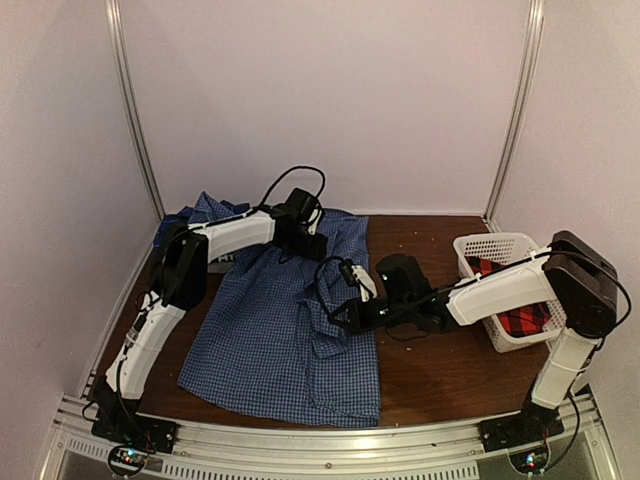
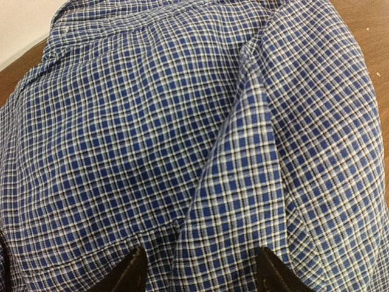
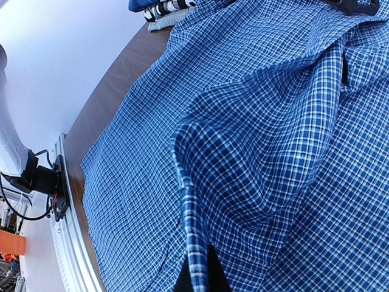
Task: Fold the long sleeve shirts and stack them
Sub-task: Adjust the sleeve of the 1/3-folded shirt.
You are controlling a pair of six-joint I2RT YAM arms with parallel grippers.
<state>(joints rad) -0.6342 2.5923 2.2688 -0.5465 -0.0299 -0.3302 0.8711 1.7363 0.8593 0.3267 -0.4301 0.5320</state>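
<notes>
On the counter (image 1: 430, 370), right pincer (image 3: 194, 280) clamps a thin blue shirt (image 1: 270, 340) fold that may slip; left pincer (image 2: 203, 271) apart.

My white-and-black left arm (image 1: 190, 270) stretches from the near-left corner to the far side, and my left end effector (image 2: 203, 271) points down with its fingers spread. My right arm (image 1: 500, 290) reaches left across the middle. My right end effector (image 3: 196, 277) is pinched on a fold of the blue-and-white checked cloth shirt (image 3: 273, 121).
</notes>
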